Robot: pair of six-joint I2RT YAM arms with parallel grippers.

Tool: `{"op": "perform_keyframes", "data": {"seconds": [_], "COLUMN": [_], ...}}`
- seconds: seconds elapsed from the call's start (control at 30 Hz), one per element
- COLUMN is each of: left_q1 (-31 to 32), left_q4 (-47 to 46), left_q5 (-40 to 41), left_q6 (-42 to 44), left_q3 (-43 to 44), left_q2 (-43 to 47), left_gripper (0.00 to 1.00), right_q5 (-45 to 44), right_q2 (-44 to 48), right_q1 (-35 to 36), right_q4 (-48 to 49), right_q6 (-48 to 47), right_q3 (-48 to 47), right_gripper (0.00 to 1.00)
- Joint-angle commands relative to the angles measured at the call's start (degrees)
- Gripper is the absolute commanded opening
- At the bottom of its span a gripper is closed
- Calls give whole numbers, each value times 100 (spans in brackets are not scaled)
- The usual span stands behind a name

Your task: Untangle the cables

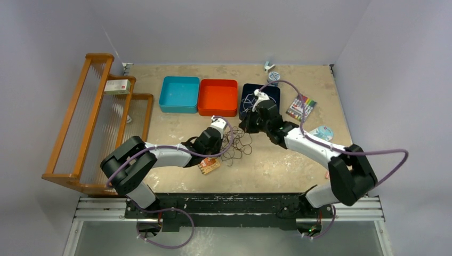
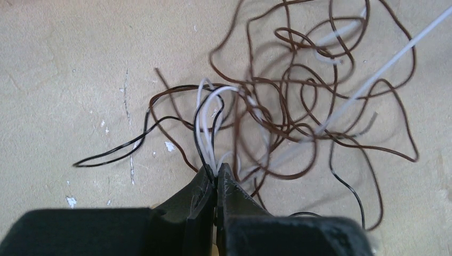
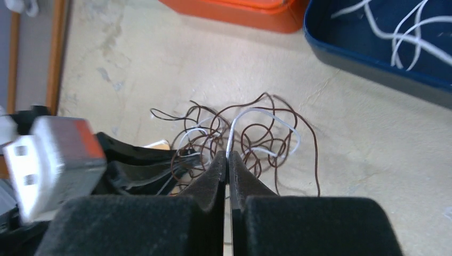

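A tangle of thin brown, black and white cables [image 1: 238, 146] lies mid-table. My left gripper [image 2: 216, 169] is shut on a few white and black cables [image 2: 205, 109] at the tangle's near-left side. Brown loops [image 2: 298, 96] spread beyond it, and one white strand [image 2: 384, 66] runs off to the upper right. My right gripper [image 3: 227, 154] is shut on a white cable [image 3: 261, 113] that arches over the tangle [image 3: 250, 136]. The left gripper [image 3: 181, 157] shows at the left of the right wrist view. From above, the left gripper [image 1: 221, 149] and right gripper [image 1: 245, 129] flank the tangle.
At the back stand a teal tray [image 1: 179, 94], an orange tray [image 1: 217, 97] and a dark blue tray [image 1: 246, 88] holding white cables [image 3: 405, 37]. A wooden rack [image 1: 96, 122] fills the left. A marker pack [image 1: 301, 108], a disc [image 1: 322, 132] and an orange card [image 1: 209, 166] lie nearby.
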State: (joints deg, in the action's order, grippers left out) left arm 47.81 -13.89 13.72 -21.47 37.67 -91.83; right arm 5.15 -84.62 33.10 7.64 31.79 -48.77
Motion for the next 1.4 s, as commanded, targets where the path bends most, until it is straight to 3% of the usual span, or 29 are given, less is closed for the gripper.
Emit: {"op": "perform_keyframes", "data": {"seconds": [0.0,0.27,0.4,0.63,0.8,0.93,1.0,1.07,1.27,1.37], "left_q1": [25,26,25,26,25,26,24,24,26,26], "left_q4": [-116,-75,-8,28,29,11,-2,-29,-60,-52], "left_q5": [75,80,111,213,266,273,271,261,249,254], "left_q6": [9,27,29,38,30,1,-5,-13,-1,-6], "left_q3": [52,130,174,152,129,95,100,95,125,122], "left_q2": [-15,-53,-51,17,12,-57,-90,-123,-231,-280], "left_gripper": [0,0,0,40,49,51,47,38,1,0], "right_q5": [-1063,-2083,-2011,-1791,-1757,-1855,-1889,-1901,-2048,-2196], "right_q2": [652,1367,1607,1709,1865,2031,2126,2226,2443,2523], "right_q1": [23,12,16,12,13,12,17,12,12,12], "right_q4": [-222,-355,-131,-23,69,84,85,99,126,169], "right_q6": [-278,-793,-1073,-1219,-1221,-1270,-1335,-1443,-1919,-2215], "right_q3": [-491,-886,-941,-985,-963,-968,-1003,-1088,-1439,-1634], "right_gripper": [0,0,0,0,0,0,0,0,0,0]}}
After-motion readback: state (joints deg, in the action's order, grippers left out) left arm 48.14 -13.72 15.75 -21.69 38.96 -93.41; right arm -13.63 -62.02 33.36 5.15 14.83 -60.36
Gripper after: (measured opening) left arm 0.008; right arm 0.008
